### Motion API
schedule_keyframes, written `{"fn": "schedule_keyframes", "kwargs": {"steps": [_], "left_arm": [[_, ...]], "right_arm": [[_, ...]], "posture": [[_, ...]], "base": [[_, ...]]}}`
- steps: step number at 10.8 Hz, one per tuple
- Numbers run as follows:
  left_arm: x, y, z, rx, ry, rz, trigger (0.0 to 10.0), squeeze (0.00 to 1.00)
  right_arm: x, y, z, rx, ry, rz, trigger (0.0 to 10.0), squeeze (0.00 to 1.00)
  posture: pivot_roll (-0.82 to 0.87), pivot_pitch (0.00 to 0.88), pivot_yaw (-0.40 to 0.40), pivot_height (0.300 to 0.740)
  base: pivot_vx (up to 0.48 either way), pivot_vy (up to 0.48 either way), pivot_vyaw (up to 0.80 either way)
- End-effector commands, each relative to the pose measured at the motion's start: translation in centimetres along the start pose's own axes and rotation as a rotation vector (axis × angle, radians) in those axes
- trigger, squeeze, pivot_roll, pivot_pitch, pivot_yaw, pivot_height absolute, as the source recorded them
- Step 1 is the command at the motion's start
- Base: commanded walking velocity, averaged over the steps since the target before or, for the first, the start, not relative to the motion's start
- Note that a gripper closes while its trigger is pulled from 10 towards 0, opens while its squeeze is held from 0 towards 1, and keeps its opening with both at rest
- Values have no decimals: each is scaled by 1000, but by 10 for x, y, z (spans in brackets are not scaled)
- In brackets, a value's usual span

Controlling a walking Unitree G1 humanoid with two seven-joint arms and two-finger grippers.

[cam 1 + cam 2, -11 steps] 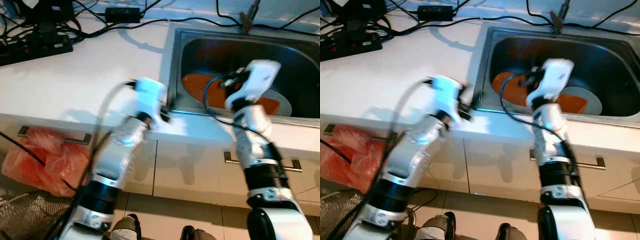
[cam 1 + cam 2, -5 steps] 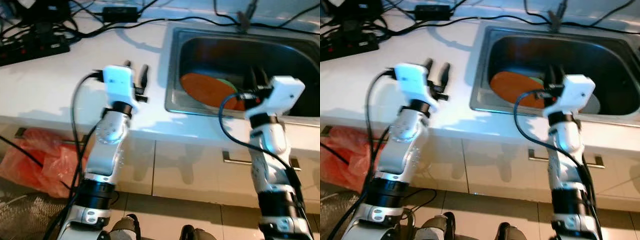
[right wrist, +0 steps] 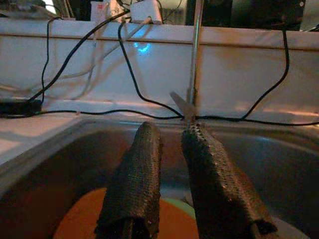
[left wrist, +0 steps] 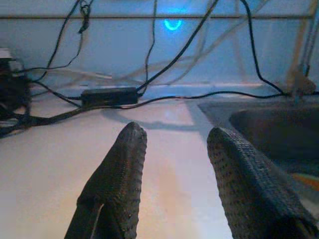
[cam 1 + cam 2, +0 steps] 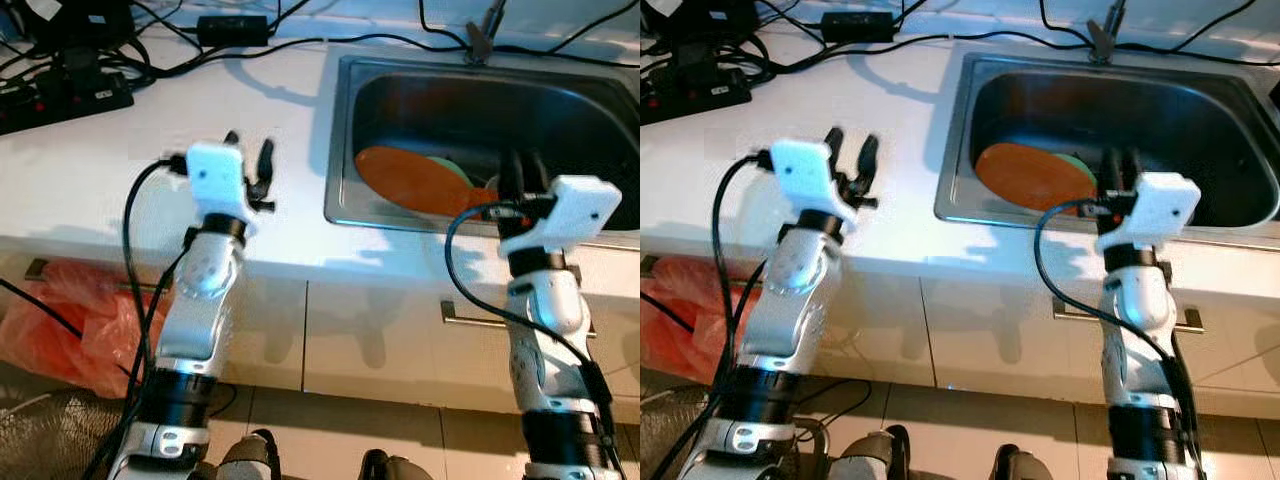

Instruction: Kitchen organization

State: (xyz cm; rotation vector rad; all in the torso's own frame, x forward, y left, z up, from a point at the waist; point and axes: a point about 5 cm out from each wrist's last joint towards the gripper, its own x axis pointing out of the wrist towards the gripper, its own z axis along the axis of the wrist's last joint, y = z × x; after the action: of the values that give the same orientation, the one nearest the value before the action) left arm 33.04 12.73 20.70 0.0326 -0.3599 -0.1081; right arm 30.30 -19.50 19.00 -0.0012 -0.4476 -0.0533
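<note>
An orange plate is lying in the sink, overlapping a green one. The right gripper is being held over the sink's front edge, fingers slightly parted, empty. The left gripper is being held spread and empty above the worktop near its front edge.

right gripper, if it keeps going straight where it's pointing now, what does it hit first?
Probably the tap behind the sink. The right gripper points across the basin, above the orange plate; the tap shows in that line, though depth is uncertain.
</note>
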Motion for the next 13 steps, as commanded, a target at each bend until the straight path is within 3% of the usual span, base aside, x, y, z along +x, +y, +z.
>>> {"fn": "schedule_keyframes", "kwargs": {"steps": [1,4,13], "left_arm": [[-2,2,0,17,-7,17,10000,0],[-1,1,2,19,-14,24,10000,0],[0,-2,3,12,-19,10,10000,0]], "right_arm": [[0,-1,1,-7,4,-6,10000,0],[4,9,-1,18,19,12,10000,0],[7,5,-3,14,40,8,10000,0]], "posture": [[167,145,0,740],[174,156,-6,740],[169,163,-8,740]], "base": [[0,0,0],[0,-326,0],[0,-454,0]]}}
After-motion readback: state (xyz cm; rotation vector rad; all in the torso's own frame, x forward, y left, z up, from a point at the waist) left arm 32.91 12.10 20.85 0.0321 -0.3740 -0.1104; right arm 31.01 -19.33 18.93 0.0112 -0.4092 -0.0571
